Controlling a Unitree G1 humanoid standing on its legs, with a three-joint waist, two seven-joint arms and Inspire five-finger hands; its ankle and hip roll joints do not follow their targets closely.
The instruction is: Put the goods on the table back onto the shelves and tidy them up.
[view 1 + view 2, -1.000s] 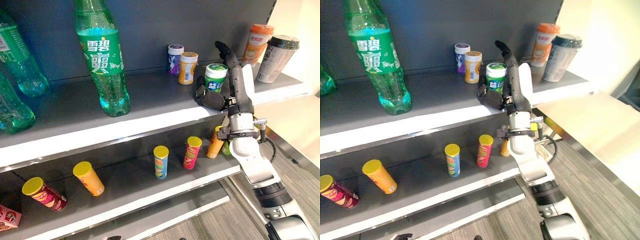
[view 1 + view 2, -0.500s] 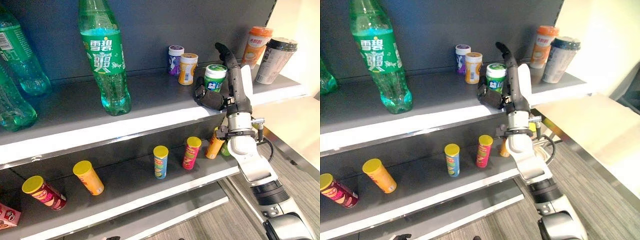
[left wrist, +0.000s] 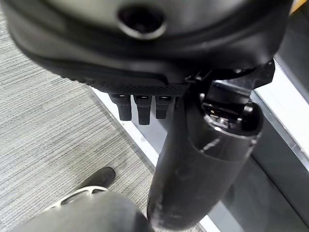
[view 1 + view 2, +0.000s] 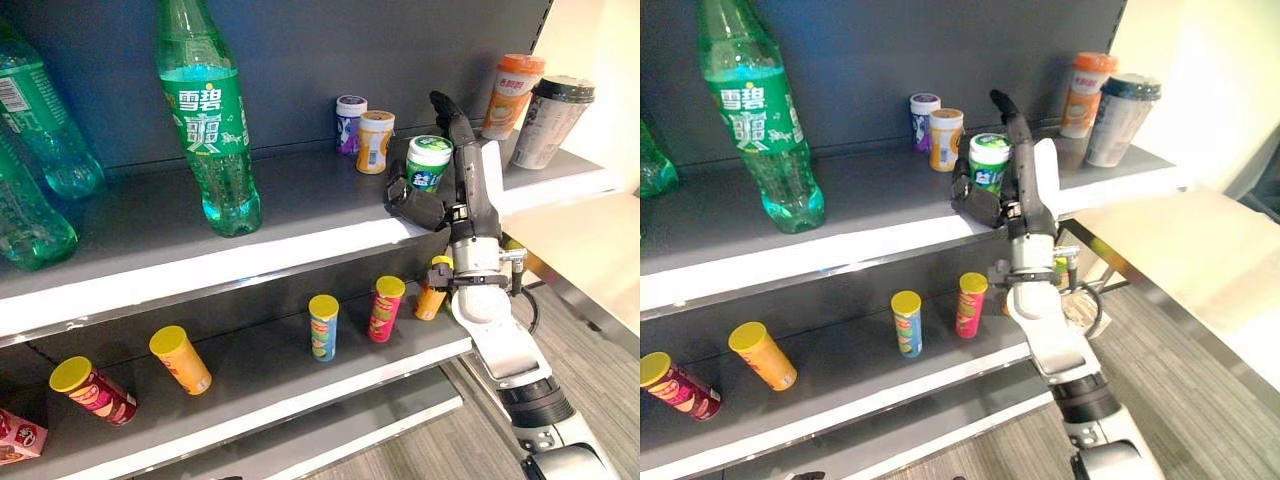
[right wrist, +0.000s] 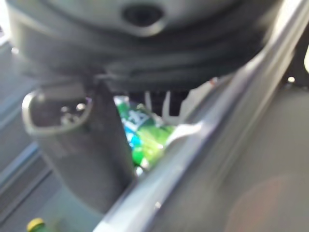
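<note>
My right hand (image 4: pixel 437 197) at the upper shelf (image 4: pixel 300 215) edge, fingers (image 4: pixel 447 110) and thumb pinching the green-lidded tub (image 4: pixel 427 162), its large print readable, two small jars (image 4: pixel 364 133) just beyond my fingers, left hand (image 3: pixel 145 104) hanging relaxed.

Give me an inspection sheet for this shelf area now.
Surface: grey upper shelf; lower shelf beneath.
Job's things: green-capped jar at the upper shelf's front edge, in the right hand.
Clutter: three green bottles, two small jars and two cups on the upper shelf; crisp tubes standing and lying on the lower shelf.
Hands: right hand curled round the jar; left hand over the floor, fingers relaxed.
Cables: black cable looped beside the right forearm.
Surroundings: grey striped floor; a person's shoe.
</note>
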